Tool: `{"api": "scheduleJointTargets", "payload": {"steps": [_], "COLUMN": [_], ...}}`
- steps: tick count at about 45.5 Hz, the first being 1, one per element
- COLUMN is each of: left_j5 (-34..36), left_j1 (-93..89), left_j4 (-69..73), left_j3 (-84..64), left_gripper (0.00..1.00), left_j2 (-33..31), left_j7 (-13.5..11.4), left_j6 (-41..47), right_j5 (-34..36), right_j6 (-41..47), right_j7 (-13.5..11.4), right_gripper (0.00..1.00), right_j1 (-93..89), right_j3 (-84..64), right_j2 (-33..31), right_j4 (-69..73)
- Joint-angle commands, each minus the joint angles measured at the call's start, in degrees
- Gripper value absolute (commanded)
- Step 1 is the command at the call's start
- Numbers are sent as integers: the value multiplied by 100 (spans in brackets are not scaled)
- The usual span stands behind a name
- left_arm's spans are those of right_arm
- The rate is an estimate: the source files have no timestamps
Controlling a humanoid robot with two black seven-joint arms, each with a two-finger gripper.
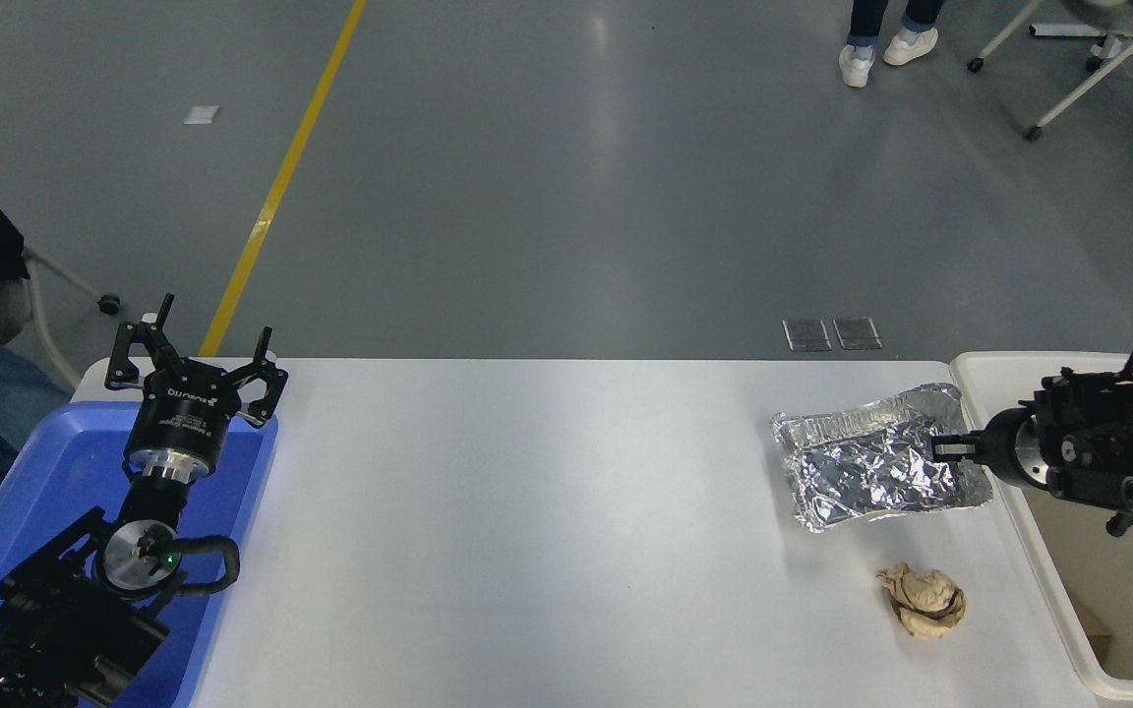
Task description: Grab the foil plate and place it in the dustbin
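One edge only is in my grip: my right fingers (950, 448) are pinched on the right-hand rim of the foil plate (876, 472), which hangs tilted, seemingly clear of the surface (547, 531), near its far right corner and just beside the dustbin (994, 372). Step in hand, as I judge it: carrying the plate sideways over the bin rim. Done well, this means keeping the pinch firm, since thin foil may crumple or tear loose; lifting the trailing left end high enough to clear the thick rim; and releasing only once most of the plate is above the beige interior. The brown paper ball (924, 600) lies apart, nearer me, out of the path. My left gripper (195, 366) is parked over the blue tray (26, 472), fingers spread.
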Motion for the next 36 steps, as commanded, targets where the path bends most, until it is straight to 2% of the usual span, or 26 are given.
{"api": "scheduleJointTargets", "payload": {"steps": [1,5,9,13,26,32,36], "left_j5": [-1,-1,-1,-1,-1,-1,-1], "left_j1": [9,9,9,9,9,9,18], "left_j4": [-7,2,2,2,2,2,2], "left_j3": [-1,-9,0,-1,-9,0,0], "left_gripper": [100,100,100,100,100,100,100], "left_j2": [5,5,5,5,5,5,5], "left_j7": [0,0,0,0,0,-8,-8], "left_j6": [0,0,0,0,0,0,8], "right_j5": [560,877,1079,1097,1097,1053,896], "right_j6": [971,1551,2088,2449,2862,2871,2836], "right_j7": [221,511,626,635,626,565,573], "right_gripper": [0,0,0,0,0,0,0], "right_j1": [3083,3945,4482,4834,5151,5134,5090], "right_j3": [-1526,-1844,-1923,-1923,-1949,-2186,-2528], "right_j2": [-262,37,160,257,310,249,-58], "right_j4": [2102,2349,2376,2385,2429,2367,2254]}}
